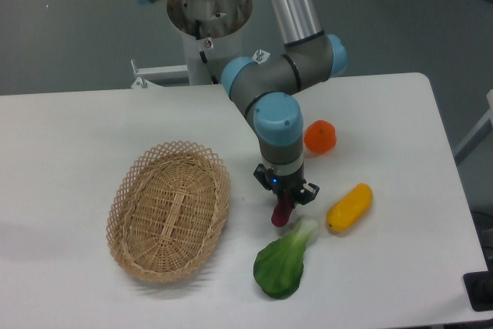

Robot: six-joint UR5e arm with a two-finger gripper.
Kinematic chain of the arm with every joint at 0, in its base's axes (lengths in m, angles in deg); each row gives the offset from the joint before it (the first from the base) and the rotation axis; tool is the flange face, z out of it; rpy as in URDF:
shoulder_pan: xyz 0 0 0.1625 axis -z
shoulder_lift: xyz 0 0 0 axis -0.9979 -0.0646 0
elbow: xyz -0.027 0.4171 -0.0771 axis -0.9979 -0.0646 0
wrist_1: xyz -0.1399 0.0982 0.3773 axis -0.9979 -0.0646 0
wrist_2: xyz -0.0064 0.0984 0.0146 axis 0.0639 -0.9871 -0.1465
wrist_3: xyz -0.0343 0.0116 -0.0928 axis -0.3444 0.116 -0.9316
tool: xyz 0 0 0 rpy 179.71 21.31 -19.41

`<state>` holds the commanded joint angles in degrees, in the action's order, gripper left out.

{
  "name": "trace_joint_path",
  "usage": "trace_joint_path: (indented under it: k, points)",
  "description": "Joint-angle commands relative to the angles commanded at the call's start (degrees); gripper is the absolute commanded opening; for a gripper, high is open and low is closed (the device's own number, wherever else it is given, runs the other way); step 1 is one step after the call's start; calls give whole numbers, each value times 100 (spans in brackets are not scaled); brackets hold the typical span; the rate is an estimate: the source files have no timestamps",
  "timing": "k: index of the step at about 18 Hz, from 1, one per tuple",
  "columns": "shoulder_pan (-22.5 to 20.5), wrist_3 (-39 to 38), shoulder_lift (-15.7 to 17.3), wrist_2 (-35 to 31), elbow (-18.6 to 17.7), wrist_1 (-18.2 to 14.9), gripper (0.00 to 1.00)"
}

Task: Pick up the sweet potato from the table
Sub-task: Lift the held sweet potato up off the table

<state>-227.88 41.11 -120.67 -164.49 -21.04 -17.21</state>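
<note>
A robotics lab: an industrial arm (289,5) on a metal pedestal (208,28) beside a white counter (69,136), plain grey floor (400,13).

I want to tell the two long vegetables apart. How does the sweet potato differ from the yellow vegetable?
The sweet potato is purple-magenta and slim; the yellow vegetable is fatter and looks longer. The sweet potato sits between the fingers of the gripper, which partly hides it, while the yellow vegetable lies free on the table, apart from the gripper. Both are oblong and lie right of the basket.
</note>
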Motion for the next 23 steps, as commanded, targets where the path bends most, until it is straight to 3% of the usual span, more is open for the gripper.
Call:
trace_joint_path:
  k: [3, 4, 11, 14, 18, 23]
  points:
    - [-88, 116, 150, 245, 280, -44, 24]
    - [-149, 116, 150, 368, 455, -227, 24]
    - [-729, 265, 475, 1203, 1871, -2441, 24]
    - [-940, 695, 572, 1301, 2118, -2978, 24]
    - [-1178, 1407, 748, 1327, 2127, -3330, 24]
    - [-1336, 1689, 923, 1275, 2074, -3340, 24]
